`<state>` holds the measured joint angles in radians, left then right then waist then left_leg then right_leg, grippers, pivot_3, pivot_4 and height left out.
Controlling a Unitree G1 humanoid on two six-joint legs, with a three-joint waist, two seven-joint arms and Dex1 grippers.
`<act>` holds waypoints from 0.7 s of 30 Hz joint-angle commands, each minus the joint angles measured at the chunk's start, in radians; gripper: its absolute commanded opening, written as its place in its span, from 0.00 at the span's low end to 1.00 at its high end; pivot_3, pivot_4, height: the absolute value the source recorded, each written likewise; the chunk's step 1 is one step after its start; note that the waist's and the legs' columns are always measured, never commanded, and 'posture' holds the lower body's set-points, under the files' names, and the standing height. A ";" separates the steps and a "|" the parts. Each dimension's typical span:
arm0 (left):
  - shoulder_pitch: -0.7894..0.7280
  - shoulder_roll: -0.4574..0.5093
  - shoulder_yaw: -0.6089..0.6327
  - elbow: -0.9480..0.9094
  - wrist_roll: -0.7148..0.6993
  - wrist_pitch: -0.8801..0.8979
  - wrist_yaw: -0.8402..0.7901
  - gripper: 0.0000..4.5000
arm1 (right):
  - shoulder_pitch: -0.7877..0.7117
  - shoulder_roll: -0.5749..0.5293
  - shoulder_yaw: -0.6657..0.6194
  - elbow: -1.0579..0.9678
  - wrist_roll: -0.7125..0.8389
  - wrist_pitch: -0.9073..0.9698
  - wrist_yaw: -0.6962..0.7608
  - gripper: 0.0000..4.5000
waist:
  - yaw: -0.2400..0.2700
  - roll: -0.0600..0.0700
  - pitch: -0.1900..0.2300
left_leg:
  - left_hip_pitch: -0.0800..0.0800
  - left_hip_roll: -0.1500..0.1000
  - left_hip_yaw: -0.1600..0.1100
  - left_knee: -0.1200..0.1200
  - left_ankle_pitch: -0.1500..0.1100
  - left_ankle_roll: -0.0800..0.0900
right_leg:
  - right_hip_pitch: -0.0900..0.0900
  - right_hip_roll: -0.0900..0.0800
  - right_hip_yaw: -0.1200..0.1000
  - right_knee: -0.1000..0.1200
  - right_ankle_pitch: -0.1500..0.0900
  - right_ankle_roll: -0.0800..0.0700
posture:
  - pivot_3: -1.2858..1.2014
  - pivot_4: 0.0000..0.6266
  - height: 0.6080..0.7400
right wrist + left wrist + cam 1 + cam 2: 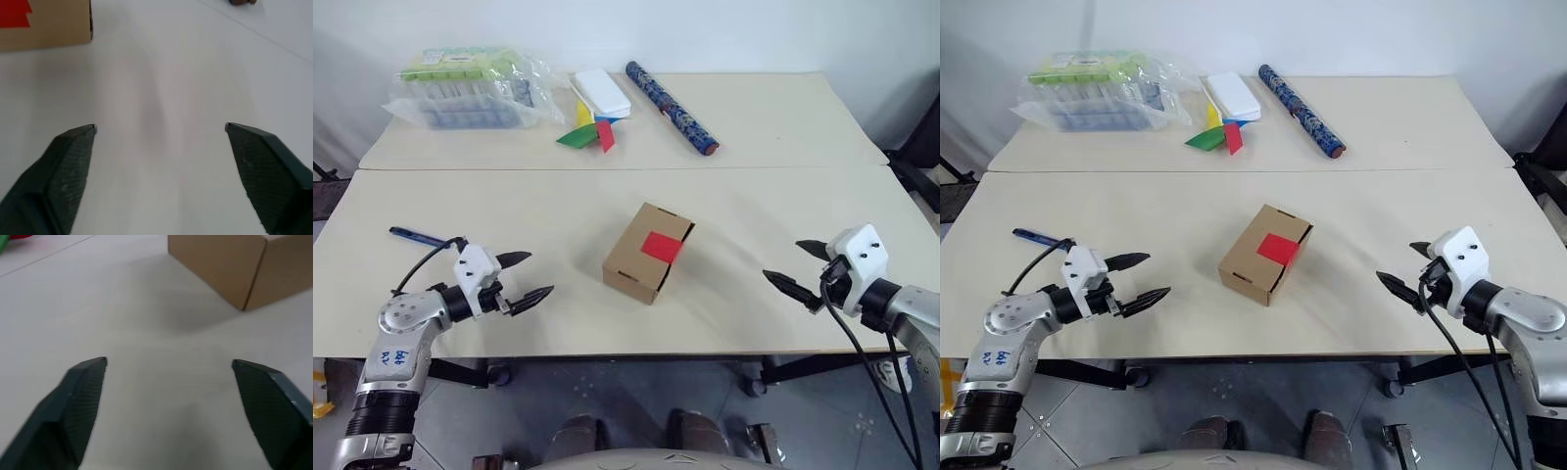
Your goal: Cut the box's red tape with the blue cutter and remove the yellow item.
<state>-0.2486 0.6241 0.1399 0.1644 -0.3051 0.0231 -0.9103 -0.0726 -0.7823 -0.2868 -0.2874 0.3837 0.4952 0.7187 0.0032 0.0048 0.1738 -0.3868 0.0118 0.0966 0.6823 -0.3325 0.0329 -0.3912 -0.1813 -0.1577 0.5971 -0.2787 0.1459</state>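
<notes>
Now: blue cutter flat, long axis left-right | box skewed | both jaws spread, empty

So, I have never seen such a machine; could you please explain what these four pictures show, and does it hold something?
It is a two-armed robot. The two wide pictures come from its head, looking down at a table. The two close pictures come from cameras on its wrists, looking along each pincer's black fingers. The left pincer and right pincer are both open and hold nothing. Between them stands a closed brown box sealed with red tape. A blue cutter lies beside the left arm. At the far side are a plastic pack, a paper pinwheel, a white block and a dark blue roll.
</notes>
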 commanded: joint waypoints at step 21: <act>-0.457 -0.238 -0.195 0.475 0.076 -0.025 -0.194 0.01 | -0.441 0.161 0.341 0.011 0.028 0.543 -0.192 0.00 | -0.006 -0.001 0.000 | -0.003 -0.001 0.005 0.001 0.000 0.000 | -0.001 0.001 -0.002 0.001 0.000 0.000 | 0.52 0.24 1.00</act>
<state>-0.6894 0.3912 -0.0504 0.6462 -0.2266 -0.0132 -1.0788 -0.4887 -0.6245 0.0349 -0.2789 0.4168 1.0311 0.5153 -0.0030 0.0037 0.1737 -0.3897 0.0112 0.1021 0.6836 -0.3324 0.0328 -0.3928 -0.1799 -0.1597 0.5977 -0.2787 0.1460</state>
